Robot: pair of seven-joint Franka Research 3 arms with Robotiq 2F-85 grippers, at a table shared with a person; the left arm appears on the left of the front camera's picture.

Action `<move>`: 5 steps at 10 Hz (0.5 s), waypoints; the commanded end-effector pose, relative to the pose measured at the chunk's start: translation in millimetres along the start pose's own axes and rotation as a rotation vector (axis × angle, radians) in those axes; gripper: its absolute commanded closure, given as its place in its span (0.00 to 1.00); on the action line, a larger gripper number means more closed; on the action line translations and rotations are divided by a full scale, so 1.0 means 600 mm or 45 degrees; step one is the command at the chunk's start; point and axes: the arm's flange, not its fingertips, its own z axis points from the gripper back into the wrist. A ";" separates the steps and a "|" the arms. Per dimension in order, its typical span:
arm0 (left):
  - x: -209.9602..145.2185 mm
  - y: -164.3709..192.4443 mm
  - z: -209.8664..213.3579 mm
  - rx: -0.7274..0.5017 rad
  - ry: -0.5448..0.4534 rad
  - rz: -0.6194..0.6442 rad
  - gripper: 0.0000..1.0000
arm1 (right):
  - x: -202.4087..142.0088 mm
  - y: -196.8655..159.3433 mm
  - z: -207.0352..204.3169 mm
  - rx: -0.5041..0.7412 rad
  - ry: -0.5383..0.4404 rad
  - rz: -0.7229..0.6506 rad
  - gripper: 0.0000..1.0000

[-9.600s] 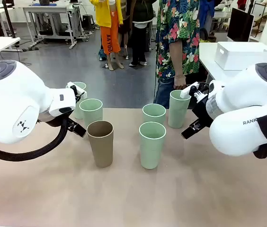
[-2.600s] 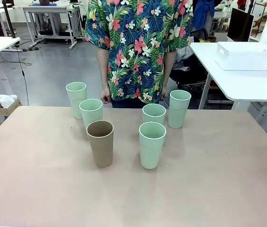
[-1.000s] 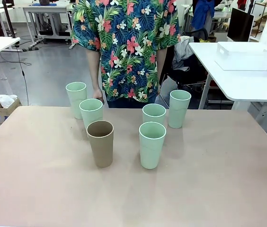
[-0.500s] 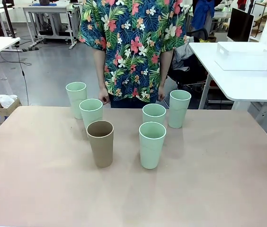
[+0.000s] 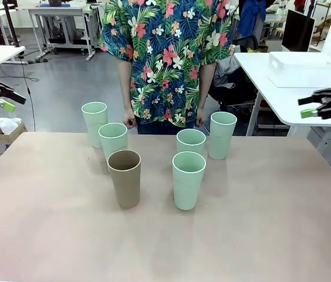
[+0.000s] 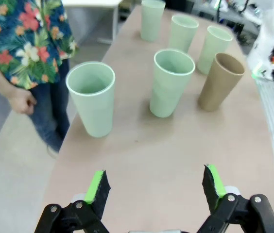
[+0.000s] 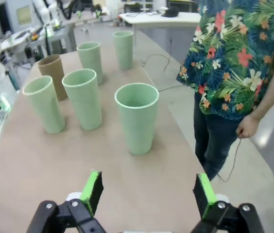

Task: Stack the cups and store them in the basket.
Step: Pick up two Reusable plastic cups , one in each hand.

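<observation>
Left tool [image 5: 12, 101] is hanging wide open and empty at 9 o'clock; right tool [image 5: 304, 107] is doing likewise at 3 o'clock. Five mint cups [image 5: 188, 179] and one tan cup [image 5: 124, 176] are standing upright, unstacked, on the surface [image 5: 259, 235]. The basket [image 5: 303, 69] is sitting at 2 o'clock on a separate white bench [image 5: 283, 103].

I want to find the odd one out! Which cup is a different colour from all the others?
The tan-brown cup, standing upright at the front left of the group, nearest the robot's side. The other five cups are all pale mint green.
</observation>
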 end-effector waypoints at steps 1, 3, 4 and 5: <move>-0.040 0.048 0.012 -0.067 -0.165 -0.177 0.00 | -0.050 -0.069 -0.020 0.123 -0.068 0.077 0.00; -0.094 0.089 -0.023 -0.077 -0.318 -0.263 0.00 | -0.107 -0.088 -0.073 0.283 -0.236 -0.016 0.00; -0.115 0.115 -0.051 -0.063 -0.422 -0.234 0.00 | -0.121 -0.086 -0.105 0.296 -0.315 -0.035 0.00; -0.130 0.137 -0.075 0.013 -0.481 -0.197 0.00 | -0.130 -0.080 -0.130 0.284 -0.390 -0.054 0.00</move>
